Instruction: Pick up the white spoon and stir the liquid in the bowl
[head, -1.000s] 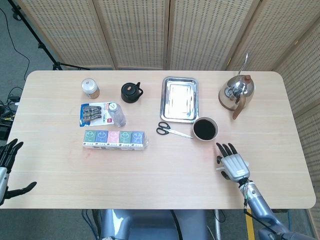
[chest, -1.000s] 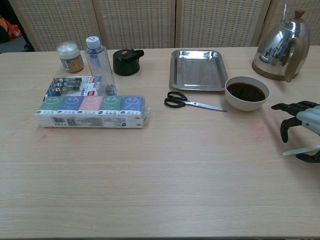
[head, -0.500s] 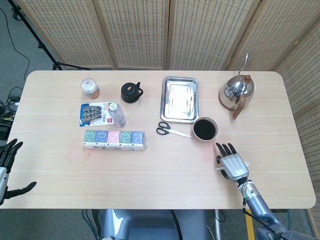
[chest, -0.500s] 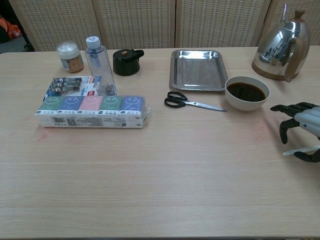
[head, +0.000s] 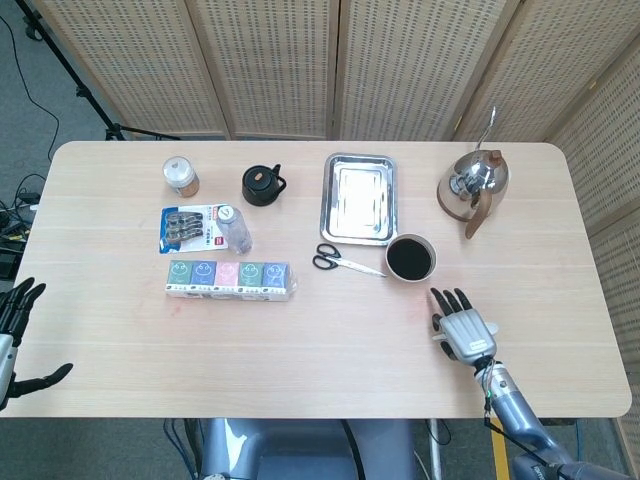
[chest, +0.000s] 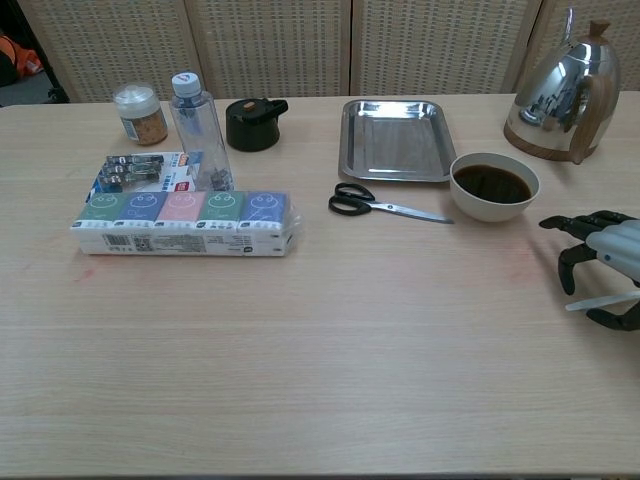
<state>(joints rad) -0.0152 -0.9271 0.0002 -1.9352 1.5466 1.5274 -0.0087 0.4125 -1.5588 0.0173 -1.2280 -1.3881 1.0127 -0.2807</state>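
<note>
Right hand settling over the white spoon, grasp not yet made

The right hand hovers with fingers curved and apart over the thin white plastic spoon, which lies on the pale wooden tabletop at about five o'clock from the round white bowl of dark liquid. Next it likely needs to close on the handle, then lift toward eleven o'clock. The left hand idles spread, holding nothing.

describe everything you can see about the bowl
The bowl is small, round and white, ceramic by its look, holding dark liquid nearly to the rim. It stands upright on the table, just below the steel tray's right corner, beside the scissors' blade tips. Nothing else is in it; the right hand is apart from it.
</note>
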